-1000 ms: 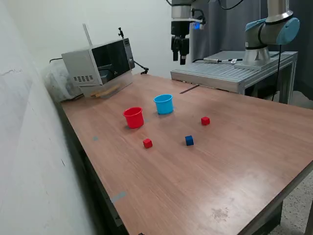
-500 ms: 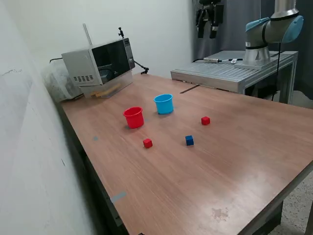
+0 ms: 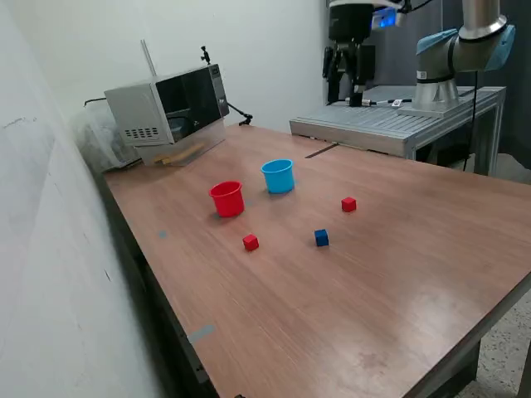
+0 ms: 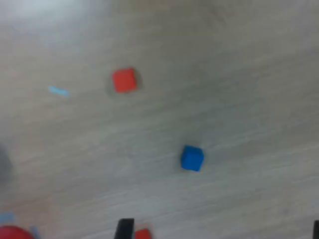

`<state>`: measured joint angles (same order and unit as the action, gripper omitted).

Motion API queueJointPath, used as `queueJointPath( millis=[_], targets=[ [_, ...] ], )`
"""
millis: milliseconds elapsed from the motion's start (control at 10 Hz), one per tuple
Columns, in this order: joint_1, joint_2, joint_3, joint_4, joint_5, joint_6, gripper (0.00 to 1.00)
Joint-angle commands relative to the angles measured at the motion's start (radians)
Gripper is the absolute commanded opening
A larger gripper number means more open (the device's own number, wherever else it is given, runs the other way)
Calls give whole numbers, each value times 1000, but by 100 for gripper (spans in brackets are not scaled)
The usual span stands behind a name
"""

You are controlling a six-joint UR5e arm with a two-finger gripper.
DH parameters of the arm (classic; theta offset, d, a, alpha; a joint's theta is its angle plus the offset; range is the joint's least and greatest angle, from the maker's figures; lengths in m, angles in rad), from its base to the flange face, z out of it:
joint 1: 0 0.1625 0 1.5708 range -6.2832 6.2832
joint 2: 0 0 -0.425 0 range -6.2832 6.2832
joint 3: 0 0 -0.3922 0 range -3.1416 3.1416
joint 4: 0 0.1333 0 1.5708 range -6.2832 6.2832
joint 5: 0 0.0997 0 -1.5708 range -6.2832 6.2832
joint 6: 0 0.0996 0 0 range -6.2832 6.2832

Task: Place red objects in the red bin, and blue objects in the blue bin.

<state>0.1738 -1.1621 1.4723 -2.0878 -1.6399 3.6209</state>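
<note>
In the exterior view a red cup (image 3: 226, 199) and a light-blue cup (image 3: 278, 176) stand upright side by side on the wooden table (image 3: 398, 274). Two red cubes (image 3: 250, 242) (image 3: 348, 204) and one dark-blue cube (image 3: 321, 238) lie nearer the front. A second blue cube is not visible. My gripper (image 3: 347, 89) hangs high above the table's far side, open and empty. The blurred wrist view shows a red cube (image 4: 123, 80), the blue cube (image 4: 191, 158), another red cube (image 4: 143, 234) cut by the edge, the red cup's rim (image 4: 11, 233) and my gripper (image 4: 220, 231).
A microwave (image 3: 166, 104) stands at the far corner on the exterior view's left. A metal platform (image 3: 390, 124) with the arm's base (image 3: 436, 91) borders the far side. A wall runs along the exterior view's left. Blue tape marks (image 3: 200, 333) lie on the table.
The gripper has swung towards the exterior view's right, rising towards the top of the view half a second ago, then coming lower again. Cubes and cups have not moved.
</note>
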Motion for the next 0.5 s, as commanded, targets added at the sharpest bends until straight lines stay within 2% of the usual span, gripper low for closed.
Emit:
queueJointPath(
  millis=[0,400],
  targets=[
    [-2,184,-82,-90,0,4,100],
    [-5,333,-147,-132,-9,7,100]
  ],
)
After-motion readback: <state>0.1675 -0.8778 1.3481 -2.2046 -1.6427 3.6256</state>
